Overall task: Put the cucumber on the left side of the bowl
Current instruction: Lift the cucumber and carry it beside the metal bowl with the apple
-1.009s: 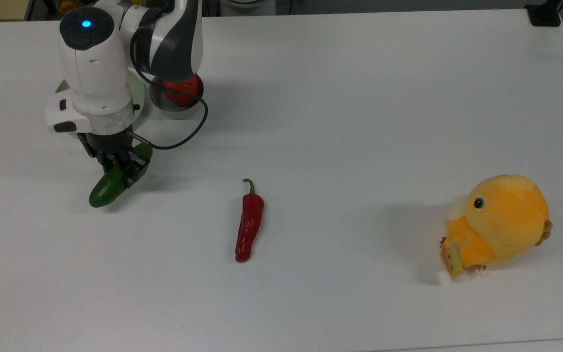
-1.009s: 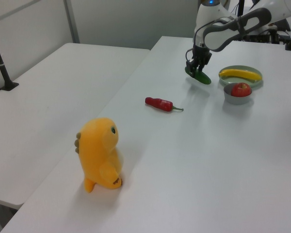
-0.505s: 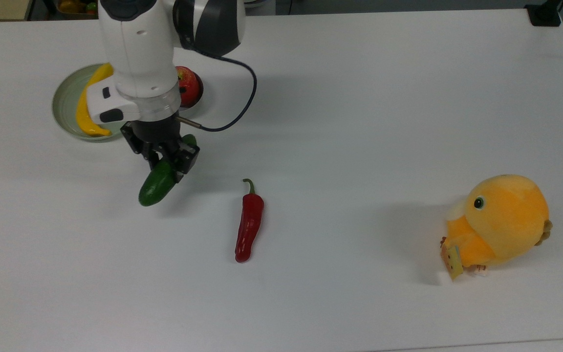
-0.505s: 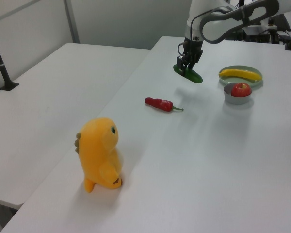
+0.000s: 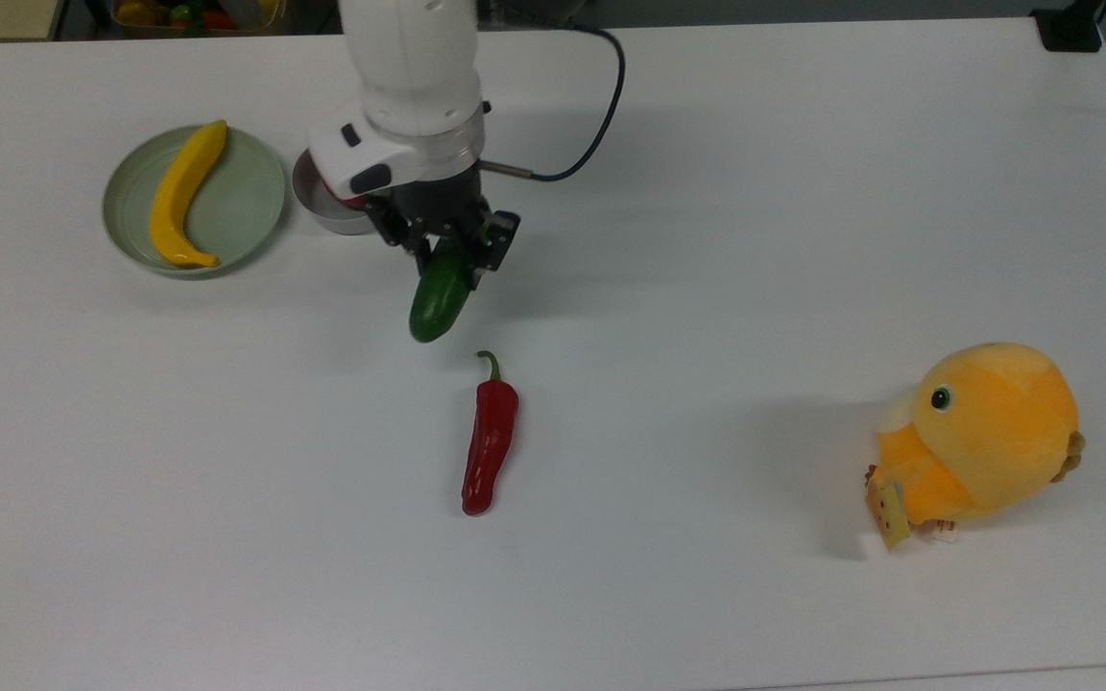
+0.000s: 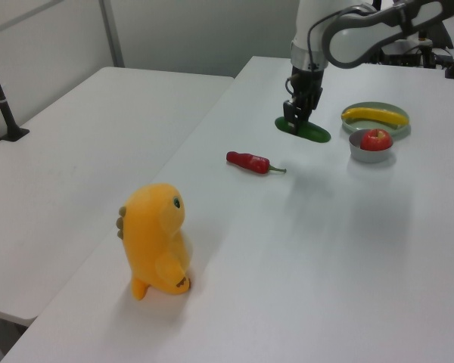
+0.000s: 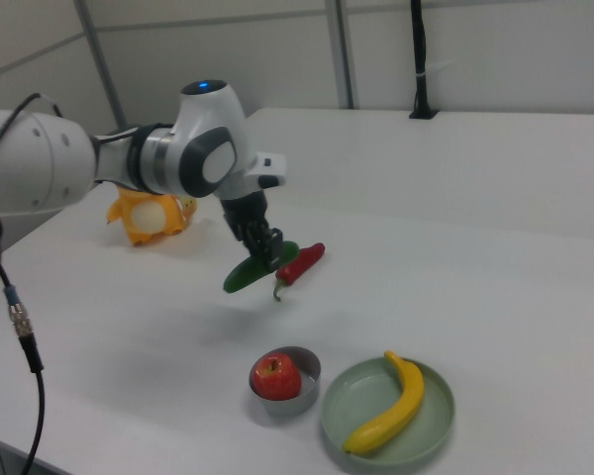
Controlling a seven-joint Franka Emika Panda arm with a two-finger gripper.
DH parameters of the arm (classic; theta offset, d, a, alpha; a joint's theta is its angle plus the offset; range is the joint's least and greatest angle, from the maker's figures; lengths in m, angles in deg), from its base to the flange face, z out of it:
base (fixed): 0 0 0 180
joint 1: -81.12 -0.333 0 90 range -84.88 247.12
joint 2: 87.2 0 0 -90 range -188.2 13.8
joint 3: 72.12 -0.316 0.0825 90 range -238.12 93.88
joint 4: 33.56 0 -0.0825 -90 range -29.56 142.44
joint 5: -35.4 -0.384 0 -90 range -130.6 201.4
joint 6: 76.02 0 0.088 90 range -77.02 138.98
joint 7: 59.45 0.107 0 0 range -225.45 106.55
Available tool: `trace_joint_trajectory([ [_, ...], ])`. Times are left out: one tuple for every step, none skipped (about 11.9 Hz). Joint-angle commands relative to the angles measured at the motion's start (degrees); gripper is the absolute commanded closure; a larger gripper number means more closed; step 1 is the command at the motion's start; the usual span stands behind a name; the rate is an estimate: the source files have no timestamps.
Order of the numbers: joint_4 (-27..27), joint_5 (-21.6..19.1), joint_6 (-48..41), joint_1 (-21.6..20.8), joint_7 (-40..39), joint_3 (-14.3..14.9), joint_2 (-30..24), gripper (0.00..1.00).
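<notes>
Since a second ago the gripper has carried the cucumber from near the plate toward the top view's right, past the bowl. Fingers clamped on the cucumber, held above the table, arm reaching down, near the chili.
</notes>
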Motion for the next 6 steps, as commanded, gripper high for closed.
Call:
trace_joint_trajectory([
  [11.07, 0.49, -0.39, -0.23, -4.45, -1.54, -8.07, 0.82],
  [11.88, 0.49, -0.47, -0.5, -6.64, -1.54, -8.35, 0.82],
  [12.67, 0.67, -1.0, -0.5, -8.93, -1.54, -8.26, 0.82],
  [13.38, 1.89, -1.78, -0.41, -10.95, -1.54, -8.09, 0.82],
  [13.73, 3.12, -2.66, -0.15, -12.02, -1.54, -7.91, 0.82],
  [14.08, 3.57, -3.19, -0.06, -12.64, -1.54, -7.73, 0.82],
])
